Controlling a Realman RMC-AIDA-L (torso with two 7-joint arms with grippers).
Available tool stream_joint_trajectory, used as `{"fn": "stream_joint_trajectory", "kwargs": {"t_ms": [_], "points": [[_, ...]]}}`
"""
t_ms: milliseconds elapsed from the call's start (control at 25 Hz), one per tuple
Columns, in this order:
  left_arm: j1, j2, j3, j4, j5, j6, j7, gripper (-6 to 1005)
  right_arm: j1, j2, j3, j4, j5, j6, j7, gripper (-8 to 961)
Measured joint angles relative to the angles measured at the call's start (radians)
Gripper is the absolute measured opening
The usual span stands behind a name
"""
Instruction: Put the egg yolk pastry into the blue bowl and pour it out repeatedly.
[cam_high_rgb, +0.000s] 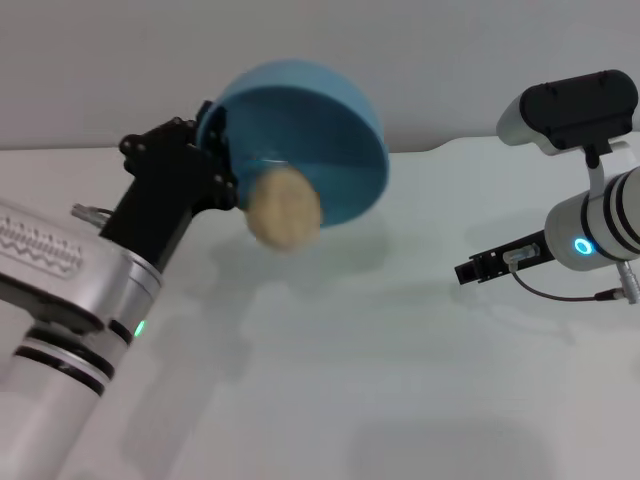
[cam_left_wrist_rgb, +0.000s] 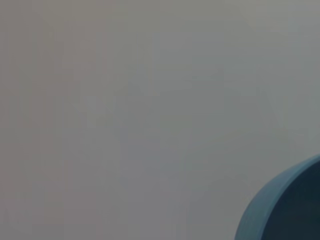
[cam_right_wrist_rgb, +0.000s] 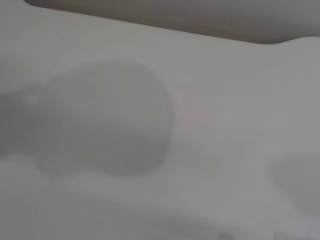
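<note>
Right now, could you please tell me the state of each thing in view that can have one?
Glossy light-blue bowl: lifted off the table, tipped steeply with its opening facing down and forward, held at its rim.
Pale tan dough-like pastry ball: at the bowl's lower lip, tumbling out.
Left gripper: clamped on the bowl's rim.
Right gripper: idle above the white table on the right, holding nothing.

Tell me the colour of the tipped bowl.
Glossy light blue, plain with no pattern; the head view shows it best.
</note>
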Motion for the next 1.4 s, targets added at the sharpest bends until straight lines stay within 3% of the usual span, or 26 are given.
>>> {"fn": "stream_joint_trajectory", "kwargs": {"t_ms": [200,280,840,1040,1160,1280,1400], "points": [[-0.094,-0.006,0.099,-0.197,-0.009,0.253,-0.009,-1,-0.001,0.000,0.003,0.000,0.001,0.000,0.000,472],[-0.120,-0.010,0.126,-0.242,-0.011,0.296,-0.010,-2,-0.002,0.001,0.003,0.000,0.002,0.000,0.000,472],[-0.161,-0.007,0.121,-0.259,-0.011,0.256,-0.011,-2,-0.004,0.003,-0.001,0.000,0.004,0.003,0.000,472],[-0.172,-0.002,0.096,-0.220,-0.011,0.145,-0.027,-2,-0.003,0.003,-0.006,0.000,0.034,0.003,-0.003,471],[-0.167,0.004,0.050,-0.156,-0.009,0.006,-0.065,-2,-0.002,0.002,-0.006,-0.001,0.056,0.003,-0.007,471],[-0.160,0.009,-0.024,-0.054,-0.004,-0.235,-0.069,-2,0.000,0.002,-0.008,-0.002,0.066,0.004,-0.008,471],[-0.168,0.005,-0.126,0.049,-0.003,-0.558,-0.066,-2,0.009,0.003,-0.015,-0.010,0.082,0.006,-0.010,471]]}}
